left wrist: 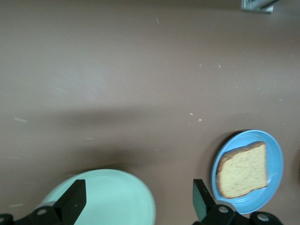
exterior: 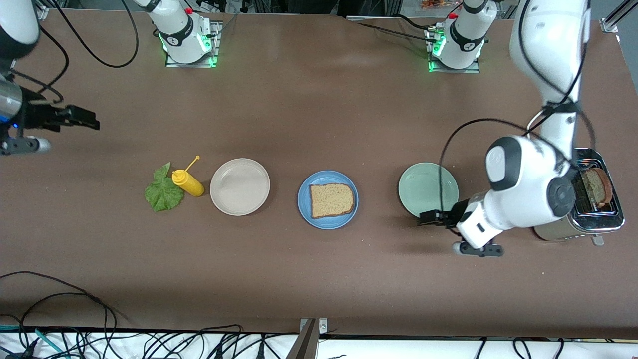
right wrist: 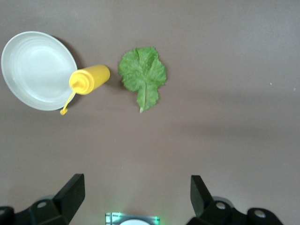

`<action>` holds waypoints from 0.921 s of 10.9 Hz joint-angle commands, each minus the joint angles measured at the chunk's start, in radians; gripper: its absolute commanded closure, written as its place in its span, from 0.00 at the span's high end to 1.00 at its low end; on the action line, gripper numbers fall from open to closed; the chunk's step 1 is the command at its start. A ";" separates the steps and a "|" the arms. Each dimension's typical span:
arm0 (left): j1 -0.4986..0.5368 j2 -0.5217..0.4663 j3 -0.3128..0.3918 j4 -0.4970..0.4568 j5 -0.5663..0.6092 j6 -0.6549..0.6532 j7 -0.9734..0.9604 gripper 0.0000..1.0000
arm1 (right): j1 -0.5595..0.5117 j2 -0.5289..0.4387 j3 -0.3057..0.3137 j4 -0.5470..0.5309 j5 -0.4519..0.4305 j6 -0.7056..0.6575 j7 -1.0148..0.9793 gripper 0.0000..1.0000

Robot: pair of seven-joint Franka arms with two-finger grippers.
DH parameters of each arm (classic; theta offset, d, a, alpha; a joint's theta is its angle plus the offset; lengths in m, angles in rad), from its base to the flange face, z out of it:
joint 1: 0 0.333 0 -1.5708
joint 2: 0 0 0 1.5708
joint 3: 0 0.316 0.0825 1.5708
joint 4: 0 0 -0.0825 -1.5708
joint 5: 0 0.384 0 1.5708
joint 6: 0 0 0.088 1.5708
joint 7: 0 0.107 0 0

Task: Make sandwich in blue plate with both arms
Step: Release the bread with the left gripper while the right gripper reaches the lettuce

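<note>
Blue plate (exterior: 305,209) sits centre frame in the front view, one bread slice (exterior: 331,200) flat on it. Lettuce leaf (exterior: 163,190) lies on the counter (exterior: 319,99) at centre-left, close to the yellow squeeze bottle (exterior: 187,182), which stands beside the beige plate (exterior: 239,186). Pale green plate (exterior: 427,189) at centre-right is bare. Second slice (exterior: 596,187) stands in the toaster (exterior: 593,199) at the right edge.

Left tool (exterior: 432,218) hovers over the lower rim of the green plate, fingers apart, nothing held. Right tool (exterior: 79,118) waits at upper left of the frame, fingers apart, empty; its wrist view looks down on the leaf and bottle.

Handling, my read:
- Lettuce: very light, limp, ruffled. Will flop and may cling to a finger. Pinch near the thick central rib or stem end, away from the bottle.
- Toaster slice: light, stiff, crumbly crust. Grip across the faces at the exposed top edge, gentle close.
- Plate slice lies slightly off-centre; place the layers to match the slice rather than the plate centre.
</note>
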 commanded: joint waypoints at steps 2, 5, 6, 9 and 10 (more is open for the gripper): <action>0.076 -0.238 -0.021 -0.050 0.282 -0.105 0.014 1.00 | 0.013 0.097 0.003 -0.075 0.013 0.192 0.002 1.00; 0.092 -0.415 -0.044 -0.093 0.444 -0.264 0.015 1.00 | 0.016 0.143 0.003 -0.178 0.013 0.362 -0.001 1.00; 0.093 -0.461 -0.068 -0.119 0.507 -0.286 0.012 1.00 | 0.016 0.173 0.003 -0.176 0.013 0.386 -0.001 1.00; 0.107 -0.608 -0.072 -0.247 0.514 -0.294 -0.043 1.00 | 0.019 0.269 0.003 -0.178 0.013 0.458 -0.001 1.00; 0.110 -0.677 -0.072 -0.315 0.514 -0.292 -0.101 1.00 | 0.024 0.310 0.003 -0.178 0.013 0.485 -0.001 1.00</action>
